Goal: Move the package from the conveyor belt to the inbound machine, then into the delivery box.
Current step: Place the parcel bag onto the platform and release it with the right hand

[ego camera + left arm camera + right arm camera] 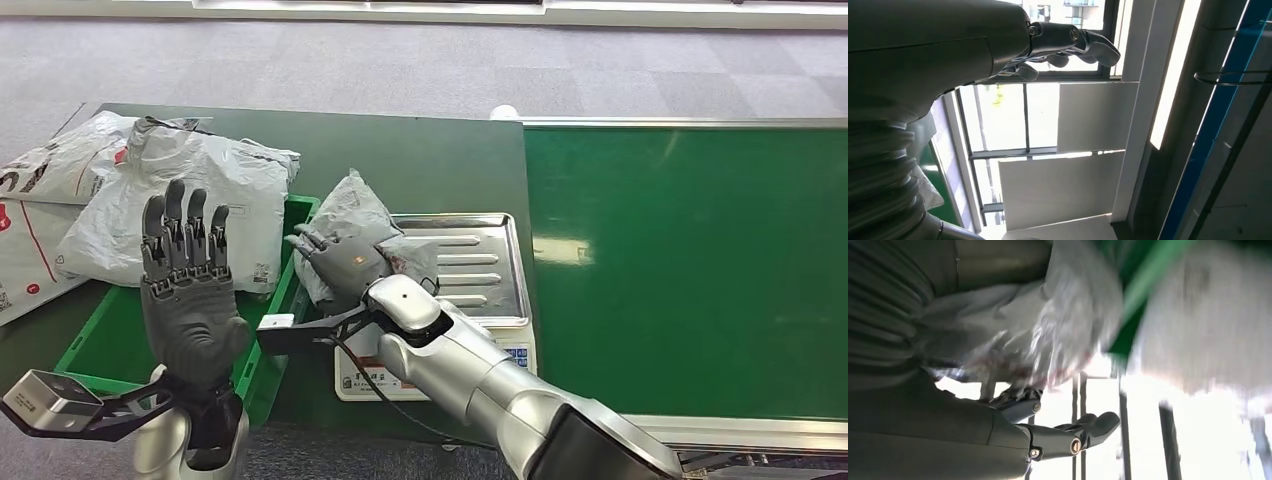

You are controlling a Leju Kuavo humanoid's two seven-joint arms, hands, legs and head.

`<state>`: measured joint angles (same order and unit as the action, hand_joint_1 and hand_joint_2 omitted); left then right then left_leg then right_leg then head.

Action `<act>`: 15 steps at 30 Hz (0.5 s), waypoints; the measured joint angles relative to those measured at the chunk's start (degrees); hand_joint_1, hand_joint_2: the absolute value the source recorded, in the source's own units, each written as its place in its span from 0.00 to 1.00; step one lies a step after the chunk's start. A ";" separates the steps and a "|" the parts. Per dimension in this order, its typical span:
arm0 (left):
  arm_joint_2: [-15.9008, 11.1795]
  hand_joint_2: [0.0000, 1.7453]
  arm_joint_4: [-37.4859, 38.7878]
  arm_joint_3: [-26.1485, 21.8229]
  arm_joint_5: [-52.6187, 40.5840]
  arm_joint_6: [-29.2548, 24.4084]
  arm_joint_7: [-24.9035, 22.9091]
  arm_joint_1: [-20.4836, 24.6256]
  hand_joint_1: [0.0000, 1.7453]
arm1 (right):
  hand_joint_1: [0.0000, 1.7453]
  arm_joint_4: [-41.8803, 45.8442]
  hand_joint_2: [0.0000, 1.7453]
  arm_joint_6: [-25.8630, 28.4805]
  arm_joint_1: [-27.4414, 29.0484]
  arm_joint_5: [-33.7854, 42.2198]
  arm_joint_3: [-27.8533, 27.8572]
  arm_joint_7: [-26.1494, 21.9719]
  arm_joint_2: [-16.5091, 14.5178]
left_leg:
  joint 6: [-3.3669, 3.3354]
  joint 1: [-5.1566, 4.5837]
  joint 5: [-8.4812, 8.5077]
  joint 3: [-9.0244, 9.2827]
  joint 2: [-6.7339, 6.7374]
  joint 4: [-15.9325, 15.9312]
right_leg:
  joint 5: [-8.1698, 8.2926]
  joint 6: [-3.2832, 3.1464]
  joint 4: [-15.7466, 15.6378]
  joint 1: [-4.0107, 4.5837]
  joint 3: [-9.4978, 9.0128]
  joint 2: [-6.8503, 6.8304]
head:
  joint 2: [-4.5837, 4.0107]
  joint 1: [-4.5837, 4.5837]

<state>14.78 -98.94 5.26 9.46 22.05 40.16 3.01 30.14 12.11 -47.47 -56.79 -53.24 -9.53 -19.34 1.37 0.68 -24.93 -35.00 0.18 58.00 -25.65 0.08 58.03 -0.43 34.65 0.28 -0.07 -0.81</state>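
I see right robot hand (pixel 335 262) open at crumpled grey plastic package (pixel 362 215) over silver ridged scale tray (pixel 480 262); left robot hand (pixel 188 290) raised, fingers apart (holding nothing).

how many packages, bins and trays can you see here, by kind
grey poly package at the right hand: 1
white poly packages at the green bin: 3
green bin: 1
metal scale tray: 1
total: 6
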 joint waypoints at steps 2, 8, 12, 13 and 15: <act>0.00 1.00 -0.75 -0.67 -0.33 0.36 0.03 -0.25 0.00 | 0.00 2.64 0.00 1.99 -1.44 0.34 1.68 -0.38 1.05 | 0.00 -0.01 0.01 0.01 -0.01 0.00 | 0.01 0.00 0.00 0.00 -0.01 -0.01 | 0.00 0.00; 0.01 1.00 -1.79 -1.97 -1.07 0.89 0.04 -1.18 0.00 | 0.00 21.53 0.00 10.73 1.10 5.75 10.98 -5.74 5.57 | -0.01 -0.04 0.02 -0.05 -0.19 0.04 | 0.02 0.04 0.00 -0.01 -0.01 -0.13 | 0.00 -0.01; 0.07 1.00 -1.80 -3.01 -1.07 1.81 0.04 -2.22 0.00 | 0.00 41.58 0.00 9.59 5.42 14.83 22.00 -9.90 9.33 | -0.09 -0.11 -0.05 -0.12 -0.43 0.05 | -0.08 0.14 -0.02 -0.08 -0.05 -0.33 | 0.00 0.00; 0.08 1.00 -1.80 -3.24 -1.07 1.97 0.04 -2.31 0.00 | 0.00 45.32 0.00 9.39 6.43 15.75 24.07 -10.59 9.95 | -0.11 -0.13 -0.07 -0.12 -0.42 0.05 | -0.09 0.14 -0.03 -0.09 -0.05 -0.33 | 0.00 0.00; 0.11 1.00 -1.80 -3.60 -1.11 2.13 0.04 -2.39 0.00 | 0.00 51.53 0.00 9.55 8.68 16.43 27.38 -11.86 10.86 | -0.13 -0.14 -0.10 -0.10 -0.39 0.05 | -0.09 0.15 -0.03 -0.10 -0.05 -0.31 | 0.00 0.00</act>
<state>14.88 -100.74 1.66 8.36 24.17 40.19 0.62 81.66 21.66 -38.79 -40.36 -25.85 -21.39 -8.48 1.24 0.54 -25.03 -35.10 -0.21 58.06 -25.74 0.23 57.99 -0.52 34.60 -0.03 -0.07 -0.81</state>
